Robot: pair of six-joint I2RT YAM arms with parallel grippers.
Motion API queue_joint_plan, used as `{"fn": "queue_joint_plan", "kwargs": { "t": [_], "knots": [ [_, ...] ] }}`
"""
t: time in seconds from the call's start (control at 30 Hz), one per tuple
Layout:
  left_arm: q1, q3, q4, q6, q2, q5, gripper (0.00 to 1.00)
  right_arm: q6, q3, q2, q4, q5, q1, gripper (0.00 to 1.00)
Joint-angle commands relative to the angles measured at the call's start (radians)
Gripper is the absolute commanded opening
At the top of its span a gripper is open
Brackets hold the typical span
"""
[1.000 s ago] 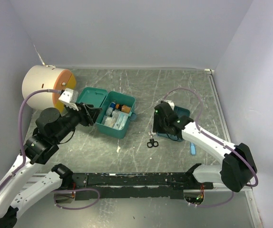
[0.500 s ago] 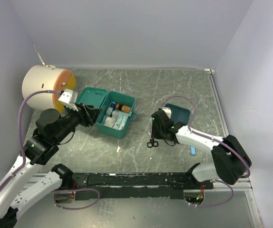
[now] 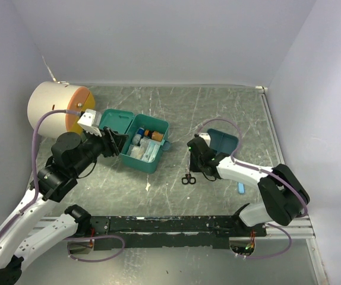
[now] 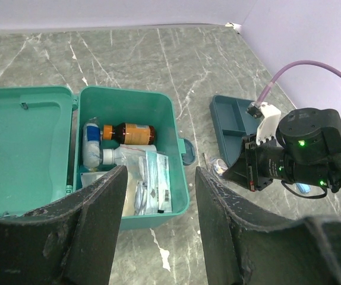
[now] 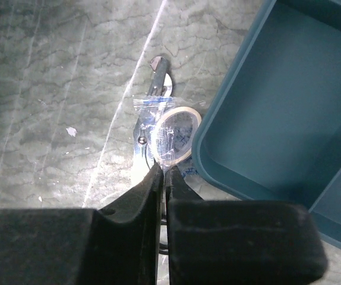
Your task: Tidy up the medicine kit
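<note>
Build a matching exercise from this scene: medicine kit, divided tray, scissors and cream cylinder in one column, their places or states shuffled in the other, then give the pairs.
Column one:
1. medicine kit
2. divided tray
3. scissors
4. cream cylinder

Column two:
A. far left, orange face turned toward the kit
B. lid open, bottles and packets inside
C. lying flat, between kit and tray
D. compartments in view bare

Pairs: 1-B; 2-D; 3-C; 4-A

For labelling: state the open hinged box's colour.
Medicine kit: teal green, clearest in the left wrist view.
</note>
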Motion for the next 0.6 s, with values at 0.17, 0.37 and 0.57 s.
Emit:
{"fn": "queue_joint_plan", "kwargs": {
  "t": [0.17, 0.37, 0.57],
  "knots": [
    [0.003, 0.003, 0.013, 0.010, -0.005, -0.046, 0.60, -0.026, 0.024, -0.078, 0.040, -0.055, 0.003, 0.00],
    [0.003, 0.002, 0.013, 0.009, -0.007, -0.051, 0.60, -0.011, 0.048, -0.184, 0.005, 0.021, 0.003, 0.00],
    [0.002, 0.001, 0.012, 0.003, -0.003, -0.048, 0.60, -0.003, 0.077, -0.211, -0.067, 0.223, -0.032, 0.00]
  ]
}}
